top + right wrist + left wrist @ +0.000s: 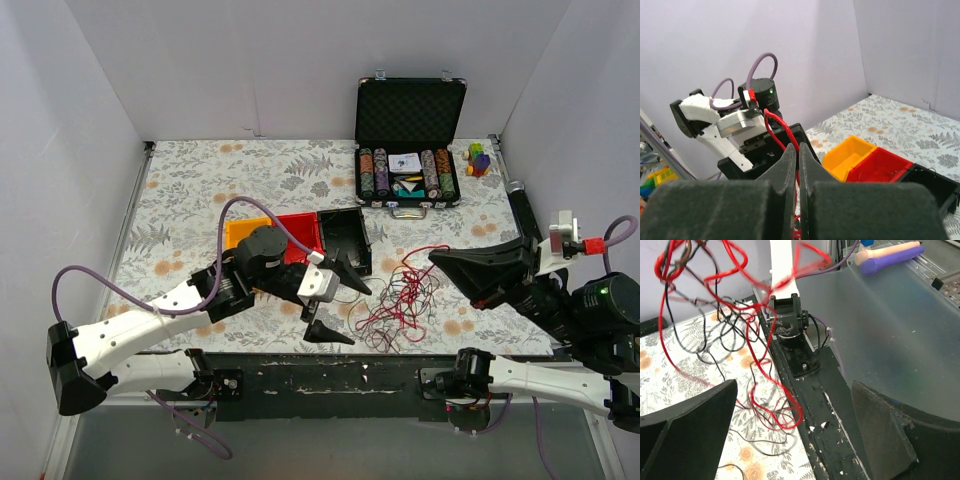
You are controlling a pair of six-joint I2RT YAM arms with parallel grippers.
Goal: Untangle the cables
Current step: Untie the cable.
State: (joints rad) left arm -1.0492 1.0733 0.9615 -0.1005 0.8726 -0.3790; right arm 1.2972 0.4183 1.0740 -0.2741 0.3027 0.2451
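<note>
The cables (pixel 403 297) hang mostly in the air as a loose tangle of thin red and black strands over the flowered table, near the front edge between the two arms. One red strand rises from the tangle to my right gripper (pixel 441 259), which is shut on it. In the right wrist view the red cable (pixel 777 127) loops out from between the pressed fingertips (pixel 790 159). My left gripper (pixel 340 305) stands wide open just left of the tangle, holding nothing. In the left wrist view the cables (pixel 754 354) hang and spread ahead of the left gripper (pixel 790 440), partly over the black front strip.
Yellow (pixel 248 236), red (pixel 302 231) and black (pixel 345 240) bins stand in a row behind the left gripper. An open poker chip case (pixel 409 175) and coloured toy blocks (pixel 479 158) sit at the back right. White walls enclose the table.
</note>
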